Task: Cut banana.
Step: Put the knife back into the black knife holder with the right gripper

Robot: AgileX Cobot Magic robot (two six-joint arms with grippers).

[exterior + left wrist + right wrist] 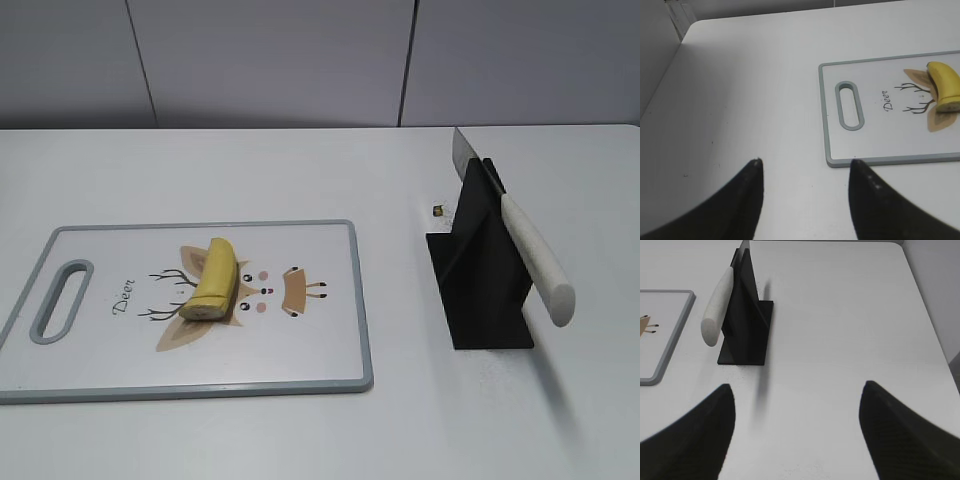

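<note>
A short yellow banana (214,280) lies on the deer print of a white cutting board (120,360), its flat cut end toward the front. It also shows in the left wrist view (946,85) at the right edge. A knife with a white handle (535,258) rests in a black stand (480,290), blade up and away; in the right wrist view the handle (716,307) sticks out toward me. My left gripper (805,162) is open and empty over bare table left of the board. My right gripper (797,387) is open and empty, in front of the stand. Neither gripper shows in the exterior view.
The board has a grey rim and a handle slot (62,300) at its left end, also seen in the left wrist view (850,106). A tiny dark speck (438,210) lies behind the stand. The white table's right edge (935,325) runs close to the right gripper.
</note>
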